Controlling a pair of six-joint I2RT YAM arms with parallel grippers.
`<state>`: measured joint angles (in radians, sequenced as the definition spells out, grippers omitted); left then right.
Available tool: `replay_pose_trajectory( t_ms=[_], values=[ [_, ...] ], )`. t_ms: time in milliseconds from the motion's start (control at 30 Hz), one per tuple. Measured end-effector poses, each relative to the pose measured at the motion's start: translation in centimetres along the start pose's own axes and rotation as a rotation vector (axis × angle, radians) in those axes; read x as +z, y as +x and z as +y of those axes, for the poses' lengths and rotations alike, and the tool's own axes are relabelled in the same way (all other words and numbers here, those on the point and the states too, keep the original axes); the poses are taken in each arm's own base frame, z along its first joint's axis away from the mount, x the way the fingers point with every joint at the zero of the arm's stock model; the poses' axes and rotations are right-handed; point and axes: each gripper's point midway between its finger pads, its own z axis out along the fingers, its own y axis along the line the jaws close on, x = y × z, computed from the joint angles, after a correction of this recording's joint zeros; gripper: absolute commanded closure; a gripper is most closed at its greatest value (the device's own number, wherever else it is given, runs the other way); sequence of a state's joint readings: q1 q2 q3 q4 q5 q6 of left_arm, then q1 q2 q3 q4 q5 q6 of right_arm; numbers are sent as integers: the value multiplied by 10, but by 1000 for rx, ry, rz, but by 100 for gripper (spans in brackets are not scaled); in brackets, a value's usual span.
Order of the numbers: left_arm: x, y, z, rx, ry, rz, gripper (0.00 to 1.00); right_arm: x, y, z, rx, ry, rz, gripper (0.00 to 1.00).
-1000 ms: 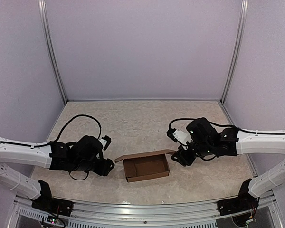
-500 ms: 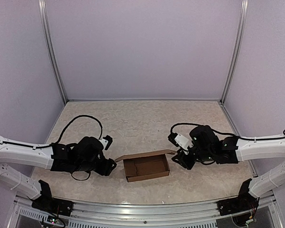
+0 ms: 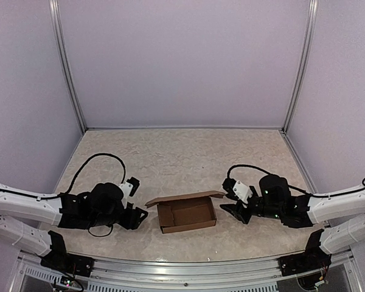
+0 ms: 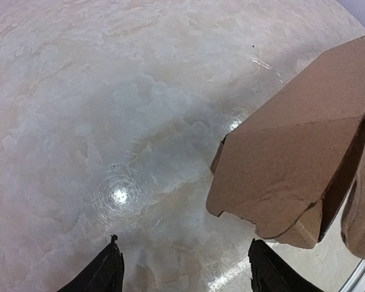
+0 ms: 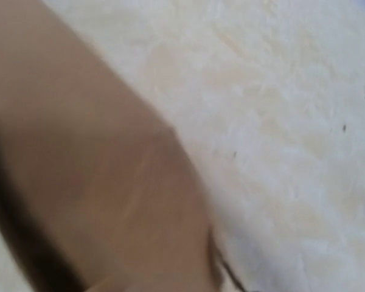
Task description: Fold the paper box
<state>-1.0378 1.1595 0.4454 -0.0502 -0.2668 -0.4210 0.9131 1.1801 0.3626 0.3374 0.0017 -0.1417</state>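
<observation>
We see a pale, marbled surface (image 3: 170, 158) closed in by 3 plain lilac walls (image 3: 182, 61), with metal posts (image 3: 67, 67) in the back corners. The box (image 3: 187, 214) sits at the lower centre of the overhead frame, open-topped, with 1 flap spread along its upper edge. The left claw (image 3: 137, 216) lies low just left of it, its fingers spread around nothing. The right claw (image 3: 232, 210) lies just right of it; it is partly open.
</observation>
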Motion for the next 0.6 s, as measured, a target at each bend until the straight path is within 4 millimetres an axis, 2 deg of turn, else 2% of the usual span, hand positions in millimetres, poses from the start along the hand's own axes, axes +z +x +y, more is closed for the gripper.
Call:
replay_pose_trajectory(
  t_ms=[167,300,433,600],
  values=[
    [-2,-8,-7,1,27,-41,30,2,-18,-4,-28,19,-91,59],
    [-5,-9,-8,-1,38,-62,30,3,-22,-5,-52,36,-128,60],
    [-7,-7,-6,-1,34,-70,30,6,-21,-6,-70,40,-131,69],
    [-9,-8,-2,-5,17,-87,30,8,-20,-6,-78,41,-132,75]
  ],
)
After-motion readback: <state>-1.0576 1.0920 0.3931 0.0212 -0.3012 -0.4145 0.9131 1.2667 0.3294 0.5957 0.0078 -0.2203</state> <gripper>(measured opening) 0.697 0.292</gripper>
